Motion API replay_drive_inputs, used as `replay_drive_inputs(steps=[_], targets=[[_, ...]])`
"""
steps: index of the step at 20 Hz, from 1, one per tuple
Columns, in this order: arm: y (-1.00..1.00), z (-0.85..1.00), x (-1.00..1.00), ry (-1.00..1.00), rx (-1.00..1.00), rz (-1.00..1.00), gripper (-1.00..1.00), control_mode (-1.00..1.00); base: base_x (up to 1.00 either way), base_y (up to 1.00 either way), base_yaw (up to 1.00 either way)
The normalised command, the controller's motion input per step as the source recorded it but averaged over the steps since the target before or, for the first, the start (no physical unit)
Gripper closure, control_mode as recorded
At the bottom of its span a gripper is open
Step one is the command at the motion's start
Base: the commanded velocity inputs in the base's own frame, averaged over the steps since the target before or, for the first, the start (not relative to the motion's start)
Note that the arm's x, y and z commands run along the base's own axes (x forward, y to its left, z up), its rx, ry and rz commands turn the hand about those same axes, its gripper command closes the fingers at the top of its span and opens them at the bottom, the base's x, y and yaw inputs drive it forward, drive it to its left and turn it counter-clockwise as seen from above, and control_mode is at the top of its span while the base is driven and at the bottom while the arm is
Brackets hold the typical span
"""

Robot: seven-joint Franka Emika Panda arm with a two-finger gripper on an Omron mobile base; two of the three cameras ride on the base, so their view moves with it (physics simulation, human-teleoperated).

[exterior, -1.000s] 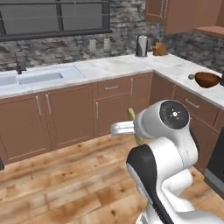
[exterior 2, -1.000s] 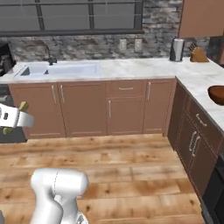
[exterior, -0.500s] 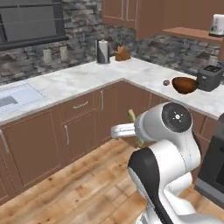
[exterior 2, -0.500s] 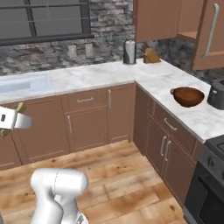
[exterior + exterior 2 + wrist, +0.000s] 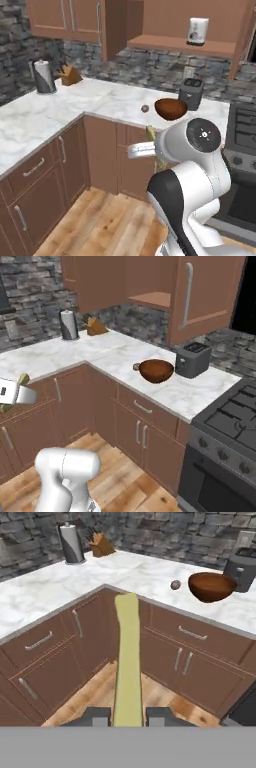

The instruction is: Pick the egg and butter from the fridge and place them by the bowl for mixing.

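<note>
Clearly no readable labels, gripper (image 5: 128, 714) clamping butter (image 5: 127, 662), egg (image 5: 175, 585) beside bowl (image 5: 211, 586)

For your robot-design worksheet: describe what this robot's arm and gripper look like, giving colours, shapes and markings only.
The arm is glossy white with rounded, bulbous links and a dark band at a joint. One joint carries a round dark-grey cap with a small white mark. The gripper has two small, dark, blocky fingertips. No cables show.

Corner kitchen with a white marble counter (image 5: 60, 112) running in an L over brown wood base cabinets (image 5: 140, 423) with slim metal handles. Grey stacked-stone backsplash (image 5: 150, 67) behind it, brown wall cupboards (image 5: 200, 296) above, plus an open shelf (image 5: 180, 46). Floor's warm wood plank (image 5: 95, 697). Black gas stove (image 5: 230, 421) sits at the right end.
</note>
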Motion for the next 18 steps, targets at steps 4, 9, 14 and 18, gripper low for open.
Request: replay_drive_inputs(steps=[4, 9, 14, 18], targets=[[0.00, 0.00, 0.00, 0.00, 0.00, 0.00, 1.00, 1.00, 1.00, 0.22, -0.69], [0.00, 0.00, 0.00, 0.00, 0.00, 0.00, 1.00, 1.00, 0.86, 0.27, -0.73], [0.00, 0.00, 0.00, 0.00, 0.00, 0.00, 1.00, 1.00, 0.48, 0.43, -0.61], [0.00, 0.00, 0.00, 0.00, 0.00, 0.00, 1.00, 1.00, 0.15, 0.21, -0.08]])
